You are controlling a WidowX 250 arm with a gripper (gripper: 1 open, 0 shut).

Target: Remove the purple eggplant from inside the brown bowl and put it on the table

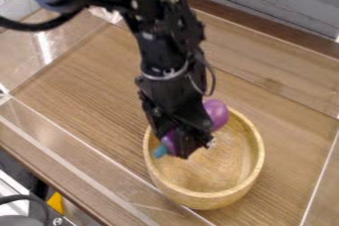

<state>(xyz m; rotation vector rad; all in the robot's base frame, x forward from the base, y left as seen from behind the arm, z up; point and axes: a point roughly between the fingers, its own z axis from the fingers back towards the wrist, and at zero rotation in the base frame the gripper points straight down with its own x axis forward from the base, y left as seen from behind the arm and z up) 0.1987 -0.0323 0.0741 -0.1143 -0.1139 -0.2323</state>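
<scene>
My black gripper (pixel 185 141) points down over the left half of the brown bowl (pixel 247 175) and is shut on the purple eggplant (pixel 216 113). The eggplant's glossy purple body sticks out to the right of the fingers, and its teal stem cap (pixel 162 151) pokes out on the left. The eggplant hangs above the bowl's floor, about level with the rim. The light wooden bowl sits on the table (pixel 93 81) near its front right. The fingers hide the middle of the eggplant.
Clear acrylic walls (pixel 79 166) run along the table's front and left edges, and a pale wall panel (pixel 284 2) stands behind it. The dark arm (pixel 146 12) reaches in from the upper left. Bare tabletop lies left of the bowl and behind it.
</scene>
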